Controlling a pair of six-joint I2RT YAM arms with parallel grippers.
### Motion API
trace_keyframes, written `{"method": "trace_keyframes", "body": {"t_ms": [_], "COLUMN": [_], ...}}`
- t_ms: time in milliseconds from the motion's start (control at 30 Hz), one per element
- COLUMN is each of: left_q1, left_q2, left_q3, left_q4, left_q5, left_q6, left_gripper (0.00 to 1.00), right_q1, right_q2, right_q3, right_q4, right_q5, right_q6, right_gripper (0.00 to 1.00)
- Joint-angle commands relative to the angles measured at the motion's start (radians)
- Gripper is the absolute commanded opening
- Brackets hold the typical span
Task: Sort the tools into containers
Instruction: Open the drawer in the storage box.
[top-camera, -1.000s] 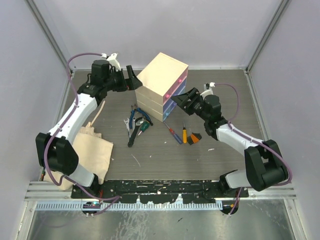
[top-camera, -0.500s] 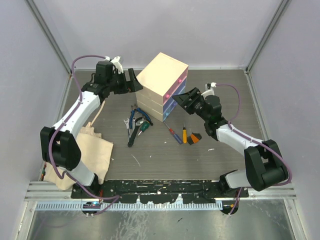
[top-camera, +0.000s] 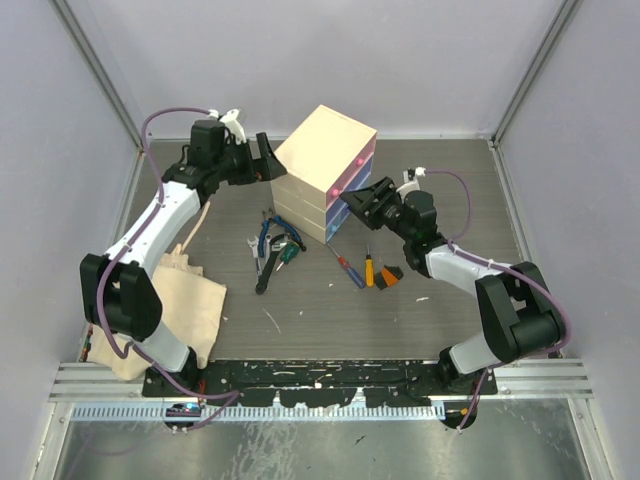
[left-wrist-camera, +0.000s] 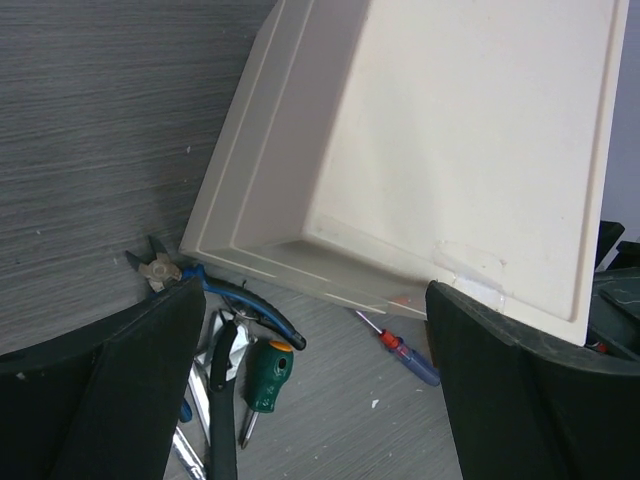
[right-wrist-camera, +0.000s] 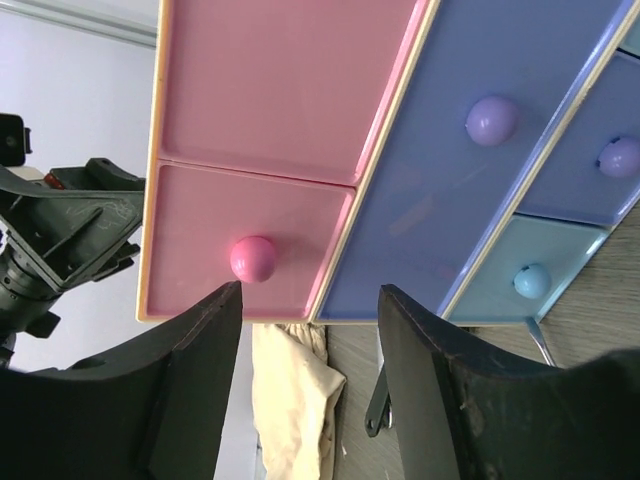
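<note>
Tools lie on the table on the near side of the chest, none in a drawer. Just beside its plain side wall: pliers, green screwdriver and wrenches, bunched and overlapping. Near its drawer fronts: red screwdriver, orange screwdriver and black-orange piece, close together. Pink drawers, purple drawers and blue drawer are shut. Left gripper stands at the chest's back, jaws wide apart and empty; contact with the chest cannot be told. Right gripper faces the drawer fronts, jaws apart and empty, a pink knob just off one fingertip. A cloth lies well left of the chest.
</note>
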Motion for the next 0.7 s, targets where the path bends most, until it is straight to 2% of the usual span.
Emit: {"method": "trace_keyframes", "body": {"t_ms": [0, 367, 567, 667], "left_q1": [-0.002, -0.002, -0.002, -0.002], "left_q2": [-0.023, 0.023, 0.079, 0.089], "left_q3": [0.067, 0.095, 0.111, 0.1], "left_q4": [0.079, 0.13, 0.096, 0.092], "left_q5": [0.015, 0.019, 0.048, 0.057], "left_q6": [-0.037, -0.048, -0.043, -0.038], "left_gripper": [0.93, 0.93, 0.88, 0.82], "right_q1": [0.002, 0.002, 0.003, 0.003], "right_q2": [-0.008, -0.059, -0.091, -0.099], "right_q3": [0.029, -0.001, -0.014, -0.015], "right_q4": [0.106, 0.054, 0.023, 0.018], "right_q5": [-0.025, -0.009, 0.01, 0.026], "right_q6": [0.024, -0.008, -0.036, -0.042], "right_gripper": [0.61, 0.61, 0.61, 0.61]}}
